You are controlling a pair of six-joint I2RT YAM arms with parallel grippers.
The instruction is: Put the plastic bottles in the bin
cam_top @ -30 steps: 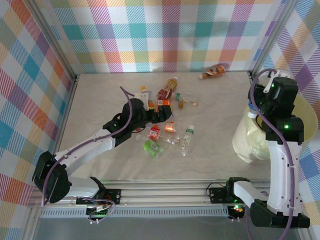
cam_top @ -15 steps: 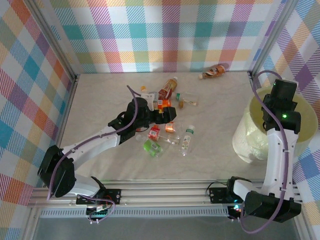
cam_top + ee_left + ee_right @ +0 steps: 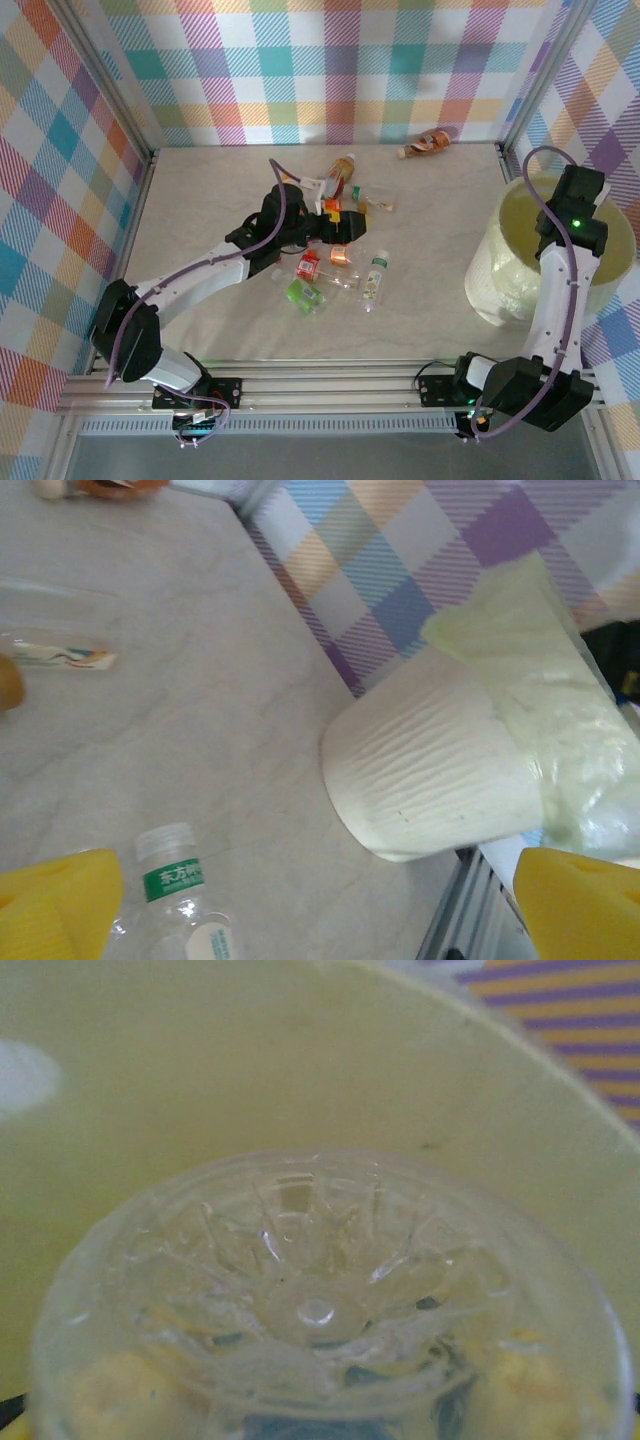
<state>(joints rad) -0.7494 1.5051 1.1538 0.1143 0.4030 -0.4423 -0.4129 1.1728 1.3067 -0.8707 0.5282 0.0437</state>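
Observation:
Several plastic bottles lie in a loose pile at mid-table: a clear one with a green label [image 3: 375,278] [image 3: 180,880], a red-labelled one [image 3: 308,265], an orange one [image 3: 345,168]. A brown bottle [image 3: 428,143] lies alone by the back wall. My left gripper [image 3: 328,205] [image 3: 315,910] hovers over the pile, open, its yellow fingertips [image 3: 55,905] wide apart with nothing between them. The pale cream bin [image 3: 500,280] [image 3: 430,780] stands at the right. My right gripper [image 3: 315,1400] hangs over the bin's inside [image 3: 250,1070], shut on a clear bottle [image 3: 320,1300] seen base-on.
Plaid walls close in the table on the back and both sides. A metal rail [image 3: 330,385] runs along the near edge. The right arm [image 3: 560,300] rises beside the bin. Bare tabletop [image 3: 440,230] lies between the pile and the bin.
My left gripper has moved right over the pile. My right gripper has swung right from the bin's back-left rim to over its middle, the bottle still in it.

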